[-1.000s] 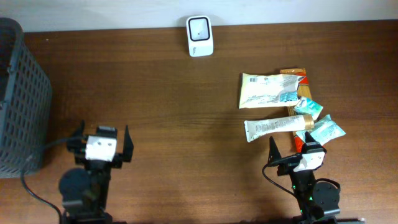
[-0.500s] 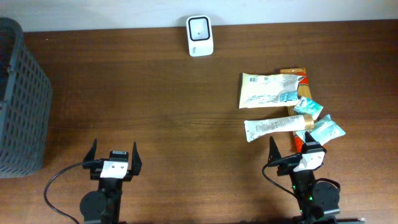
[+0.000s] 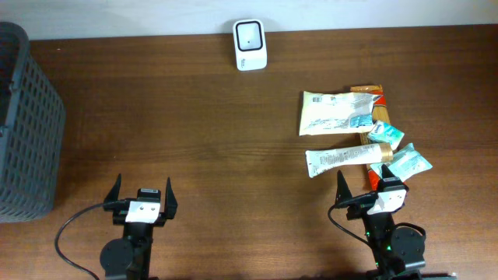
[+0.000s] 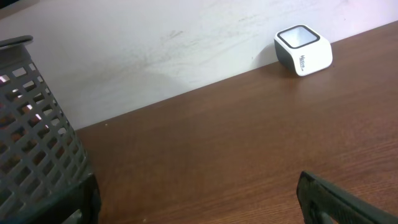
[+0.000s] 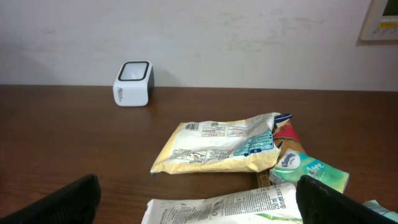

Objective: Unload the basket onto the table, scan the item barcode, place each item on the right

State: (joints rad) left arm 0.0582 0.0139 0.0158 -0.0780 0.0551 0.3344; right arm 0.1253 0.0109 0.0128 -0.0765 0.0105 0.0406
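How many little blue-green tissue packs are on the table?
2. One tissue pack lies just above the white tube's cap end; the other lies just below and right of it. More could be hidden underneath.

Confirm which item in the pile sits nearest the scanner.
The large pale-yellow pouch, at the pile's far edge, on the side toward the white scanner. The white tube, two teal tissue packs and orange packet all lie farther from it.

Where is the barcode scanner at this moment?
In the overhead view the white scanner stands at the far edge of the table by the wall, near the middle, left of and beyond the pile of packets.
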